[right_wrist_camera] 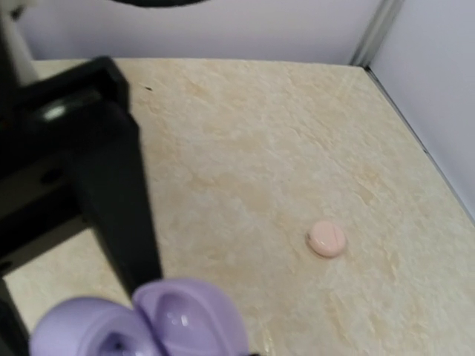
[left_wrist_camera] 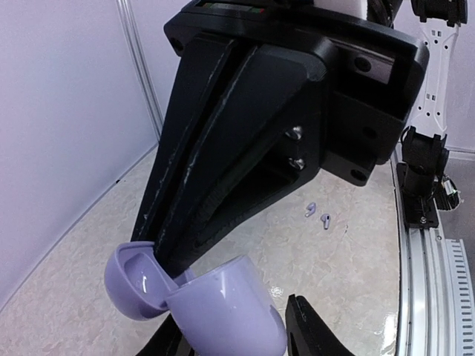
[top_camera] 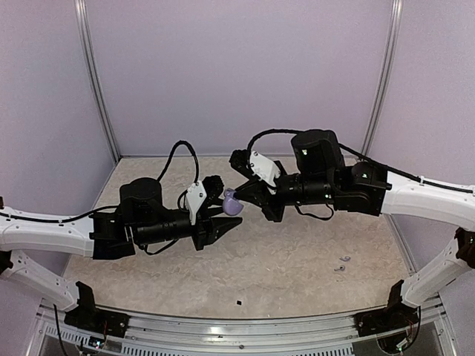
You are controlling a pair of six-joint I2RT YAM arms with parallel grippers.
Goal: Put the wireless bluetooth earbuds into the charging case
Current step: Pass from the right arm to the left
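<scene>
The lilac charging case [top_camera: 231, 202] hangs in mid-air between both arms with its lid open. My left gripper [top_camera: 227, 213] is closing on the case body [left_wrist_camera: 226, 311]; one of its fingers [left_wrist_camera: 315, 330] shows beside it. My right gripper [top_camera: 251, 194] comes in from above, its black fingers [left_wrist_camera: 223, 163] closed to a point at the rim of the open lid [left_wrist_camera: 132, 283]. The lid also shows in the right wrist view [right_wrist_camera: 194, 317]. Two tiny lilac earbuds [left_wrist_camera: 318, 214] lie side by side on the table, at the right in the top view [top_camera: 341, 263].
A small pink round case [right_wrist_camera: 326, 239] lies on the beige table [top_camera: 297, 259] under the left arm. A black speck [top_camera: 239, 302] sits near the front edge. Pale walls and metal posts [top_camera: 96, 81] close in the table.
</scene>
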